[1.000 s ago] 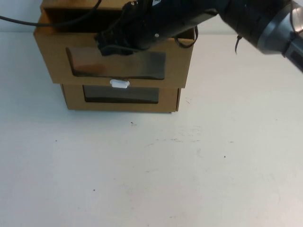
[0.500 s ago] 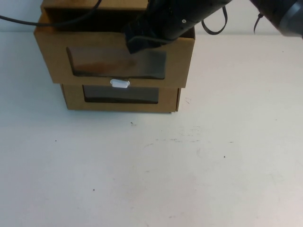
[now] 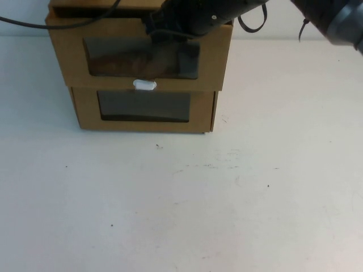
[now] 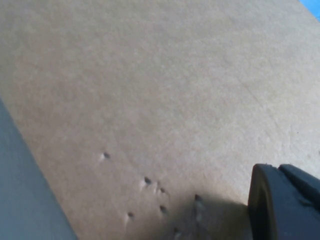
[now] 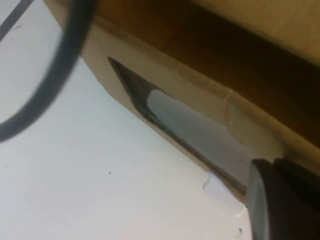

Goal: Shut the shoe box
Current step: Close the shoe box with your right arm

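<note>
The shoe box (image 3: 68,56) is the upper of two stacked brown boxes, with a dark window (image 3: 142,59) and a white pull tab (image 3: 144,85) below it. Its drawer front still overhangs the lower box. My right gripper (image 3: 164,25) rests against the top edge of that front, its arm reaching in from the upper right. The right wrist view shows the window (image 5: 190,125), the tab (image 5: 220,192) and one dark finger (image 5: 280,200). My left gripper is hidden in the high view. Its wrist view shows one finger (image 4: 285,205) close against a plain cardboard face (image 4: 150,100).
The lower brown box (image 3: 85,116) with its own dark window sits on the white table (image 3: 181,198) under the shoe box. A black cable (image 3: 34,24) runs in from the left in front of the boxes. The table stretches in front and to the right.
The shoe box's drawer front has slid back into its shell, but only part of the way, and still overhangs the lower box. My right gripper moved back with it.
</note>
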Robot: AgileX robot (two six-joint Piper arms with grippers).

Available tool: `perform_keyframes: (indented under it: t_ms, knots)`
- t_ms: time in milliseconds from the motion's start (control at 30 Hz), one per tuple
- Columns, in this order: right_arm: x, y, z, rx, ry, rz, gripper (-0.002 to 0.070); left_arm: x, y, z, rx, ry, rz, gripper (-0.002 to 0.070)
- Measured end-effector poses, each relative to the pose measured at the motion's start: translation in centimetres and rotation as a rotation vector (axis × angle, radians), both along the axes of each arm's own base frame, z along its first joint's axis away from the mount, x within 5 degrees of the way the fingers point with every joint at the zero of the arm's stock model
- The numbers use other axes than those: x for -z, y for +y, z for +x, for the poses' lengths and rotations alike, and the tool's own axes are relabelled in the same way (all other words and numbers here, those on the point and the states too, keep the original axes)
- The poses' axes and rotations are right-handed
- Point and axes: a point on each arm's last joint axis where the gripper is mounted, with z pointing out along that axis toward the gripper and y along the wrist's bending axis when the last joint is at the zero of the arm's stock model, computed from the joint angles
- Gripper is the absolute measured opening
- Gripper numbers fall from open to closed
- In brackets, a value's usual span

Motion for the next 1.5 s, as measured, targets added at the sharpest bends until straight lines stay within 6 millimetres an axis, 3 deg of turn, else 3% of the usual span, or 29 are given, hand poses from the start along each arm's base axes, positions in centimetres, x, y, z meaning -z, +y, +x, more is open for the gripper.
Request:
perform_keyframes:
  t_ms: [367,867,1033,1167,1500]
  knots:
    - [1.6,0.9,2.2,0.051,-0.079,0.046,-0.0013,0.0,0.0,0.0,0.001,0.002,-0.003,-0.0005]
    - [1.3,0.5,2.7,0.056,-0.068,0.116,-0.0013,-0.3,-0.1,-0.3,0.016,0.007,-0.015,-0.0005]
    - [0.1,-0.2,1.4,0.020,-0.036,0.086,-0.0013,-2.0,-0.1,-1.5,0.020,-0.027,-0.004,-0.0005]
    - [-2.0,-1.2,-0.3,-0.005,-0.032,0.067,-0.0013,-4.2,0.0,-3.1,0.021,-0.075,0.013,-0.0005]
    - [-6.8,-3.7,-5.6,-0.085,0.001,0.028,-0.0013,-10.3,1.9,-8.9,-0.106,-0.236,0.251,-0.0005]
